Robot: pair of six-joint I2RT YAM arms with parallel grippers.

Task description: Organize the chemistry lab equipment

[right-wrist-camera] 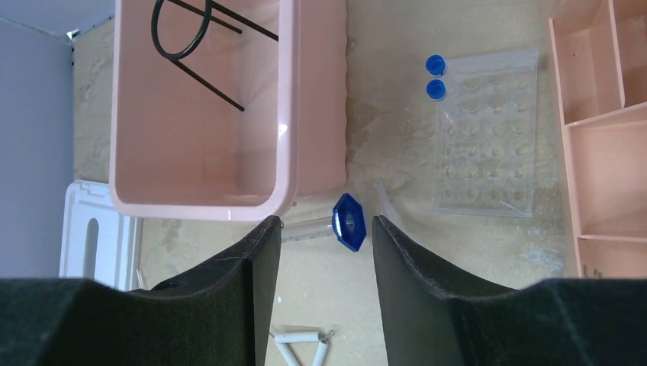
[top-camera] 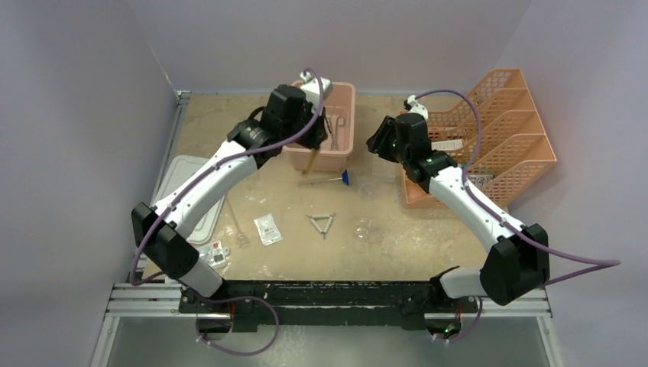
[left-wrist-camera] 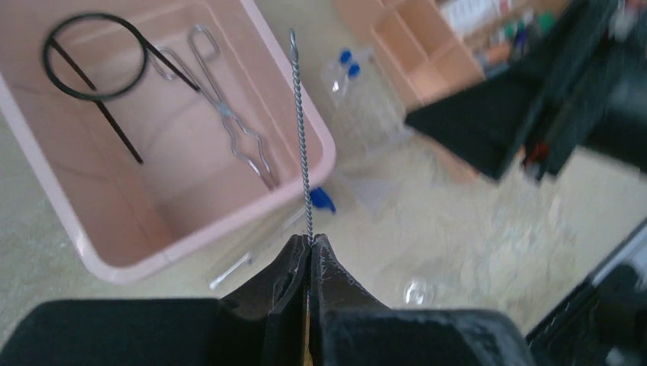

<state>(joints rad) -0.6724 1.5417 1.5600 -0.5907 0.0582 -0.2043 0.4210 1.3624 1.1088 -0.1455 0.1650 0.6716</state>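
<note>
At pink tub (left-wrist-camera: 326,152) rim, my L gripper (left-wrist-camera: 309,241) pinches twisted-wire rod (left-wrist-camera: 300,130); ring (left-wrist-camera: 95,55) & tongs (left-wrist-camera: 229,122) lie inside. My R gripper (right-wrist-camera: 324,226) is spread above blue-capped tube (right-wrist-camera: 349,222) beside tub.

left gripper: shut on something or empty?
Shut on a twisted wire rod. In the left wrist view the left gripper has its fingers pressed together around the rod partway along, and the rod juts out from between them.

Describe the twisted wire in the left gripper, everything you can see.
Thin silvery metal wire, twisted like rope, straight, ending in a small loop at its far tip. The shut left gripper clamps it partway along, and it points out across the rim of the pink tub. Nothing else visibly touches it.
</note>
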